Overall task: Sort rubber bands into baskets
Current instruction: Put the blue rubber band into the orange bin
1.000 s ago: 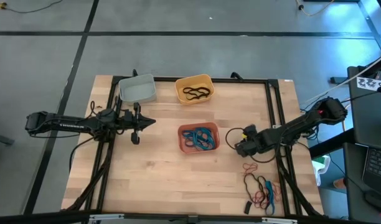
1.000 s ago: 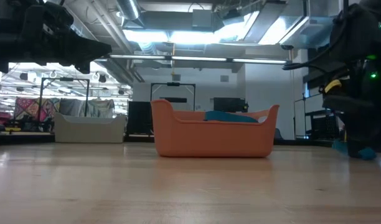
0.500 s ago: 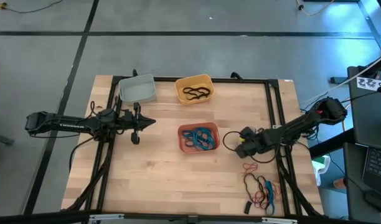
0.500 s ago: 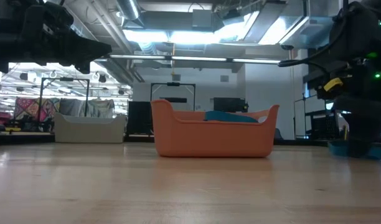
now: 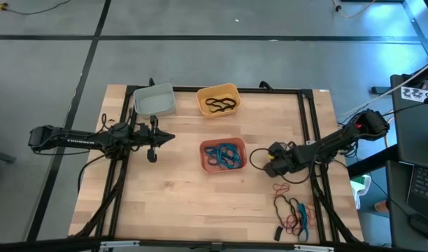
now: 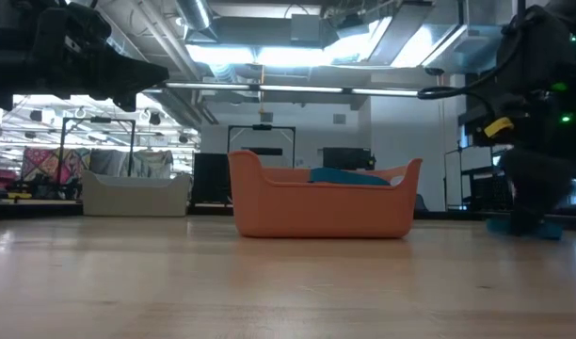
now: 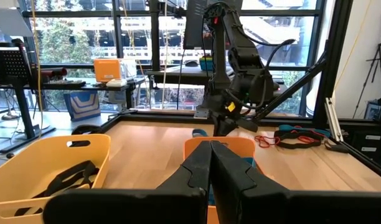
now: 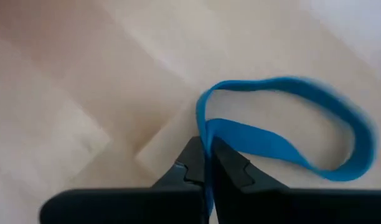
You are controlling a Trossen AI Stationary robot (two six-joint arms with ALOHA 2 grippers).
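My right gripper points steeply down at the table right of the salmon-red basket and is shut on a blue rubber band. That basket holds blue bands. The yellow basket holds black bands, and the grey-white basket stands left of it. A pile of blue, black and red rubber bands lies near the right front corner, with a red band beside it. My left gripper hovers shut and level at the table's left, holding nothing. My right gripper pinches one end of the blue band's loop between its two fingertips, coming from above and slanting down. The strand there is pressed flat together. The rest of the loop spreads out beyond the fingers on the wood.
A black frame rail runs along the table's right side next to my right arm. Bare wood lies between the salmon-red basket and the front edge. In the low view the salmon-red basket stands mid-table, with my right gripper to its right.
My right gripper has stayed over the same spot but has rolled about its own axis and tipped a little. My left arm has kept still.
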